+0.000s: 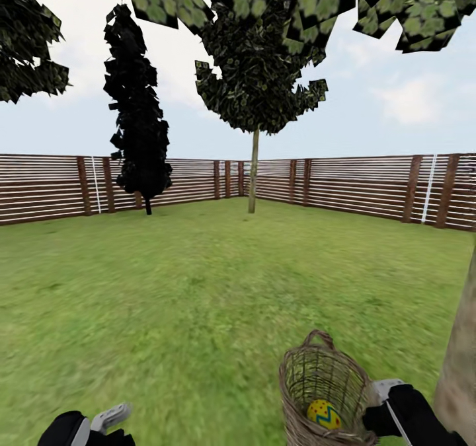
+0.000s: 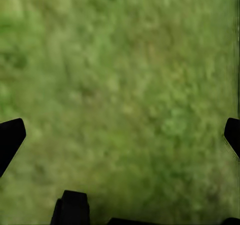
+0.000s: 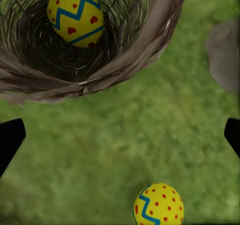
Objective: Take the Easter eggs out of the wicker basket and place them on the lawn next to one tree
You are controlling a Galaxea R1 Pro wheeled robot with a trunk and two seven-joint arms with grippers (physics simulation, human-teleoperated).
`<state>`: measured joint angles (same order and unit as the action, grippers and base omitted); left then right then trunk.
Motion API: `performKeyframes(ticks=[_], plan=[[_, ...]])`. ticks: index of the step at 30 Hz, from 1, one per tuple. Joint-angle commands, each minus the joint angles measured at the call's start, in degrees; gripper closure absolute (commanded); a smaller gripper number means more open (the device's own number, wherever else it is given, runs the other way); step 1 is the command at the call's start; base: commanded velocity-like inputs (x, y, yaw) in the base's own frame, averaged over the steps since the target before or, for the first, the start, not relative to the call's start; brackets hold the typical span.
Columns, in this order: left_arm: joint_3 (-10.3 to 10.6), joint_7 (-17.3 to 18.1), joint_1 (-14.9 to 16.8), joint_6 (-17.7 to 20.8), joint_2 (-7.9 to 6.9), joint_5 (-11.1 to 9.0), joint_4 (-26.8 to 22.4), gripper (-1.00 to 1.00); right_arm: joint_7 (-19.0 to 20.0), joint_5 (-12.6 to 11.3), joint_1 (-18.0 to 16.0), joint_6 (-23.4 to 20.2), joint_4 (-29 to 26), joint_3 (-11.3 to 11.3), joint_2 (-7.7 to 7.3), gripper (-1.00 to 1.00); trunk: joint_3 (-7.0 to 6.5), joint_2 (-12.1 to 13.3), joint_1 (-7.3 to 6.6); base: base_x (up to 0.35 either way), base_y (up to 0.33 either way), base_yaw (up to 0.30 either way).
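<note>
Head view: the wicker basket (image 1: 325,390) sits on the lawn (image 1: 198,287), and there's one Easter egg (image 1: 324,413) down inside it. Just beside the basket is the thick pale trunk of the tree (image 1: 459,360), with the right gripper (image 1: 390,400) tucked between basket and trunk, right against the basket's rim. In the right wrist view its fingers are spread wide, nothing between them, and a second egg (image 3: 158,205) lies on the grass outside the basket, with the trunk (image 3: 223,55) close by. The left gripper (image 2: 120,135) hangs well away from the basket, fingers apart over bare grass. Far beyond the basket stand a thin-trunked tree (image 1: 254,168), a dark conifer (image 1: 137,115) and a slatted fence (image 1: 370,185).
</note>
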<state>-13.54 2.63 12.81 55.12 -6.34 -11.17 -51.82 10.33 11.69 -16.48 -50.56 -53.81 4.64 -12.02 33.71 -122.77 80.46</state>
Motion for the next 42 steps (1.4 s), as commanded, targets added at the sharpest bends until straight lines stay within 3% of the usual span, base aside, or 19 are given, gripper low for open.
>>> performKeyframes(ticks=[1, 16, 26, 38, 42], plan=[[-0.1, 0.3, 0.0, 0.2, 0.00, 0.1, 0.0, -1.00, 0.6, 0.7, 0.0, -0.2, -0.1, 0.3, 0.01, -1.00, -0.17, 0.4, -0.21, 0.272, 0.134, -0.265], [-0.1, 0.4, 0.0, 0.3, 0.00, 0.0, -0.1, -1.00, 0.5, 1.1, 0.0, -0.2, 0.4, 0.0, 0.62, -1.00, -3.02, 6.4, -3.50, 0.138, 0.081, -0.048], [0.0, 0.3, 0.0, 0.2, 0.01, 0.1, -0.1, -1.00, 0.5, 1.0, 0.0, -0.3, 0.4, 0.2, 0.67, -1.00, -4.82, 10.4, -5.70, 0.022, 0.272, 0.000], [0.0, 0.2, 0.0, 0.2, 0.05, 0.1, 0.1, -1.00, 0.6, 1.0, 0.0, -0.3, 0.2, 0.4, 0.19, -1.00, -6.97, 15.2, -8.33, 0.313, 0.068, 0.000], [0.0, 0.3, 0.0, 0.1, 0.12, 0.1, 0.4, -1.00, 0.6, 1.0, 0.0, -0.3, 0.2, 0.3, 0.15, -1.00, -6.97, 15.2, -8.33, 0.336, 0.002, 0.000]])
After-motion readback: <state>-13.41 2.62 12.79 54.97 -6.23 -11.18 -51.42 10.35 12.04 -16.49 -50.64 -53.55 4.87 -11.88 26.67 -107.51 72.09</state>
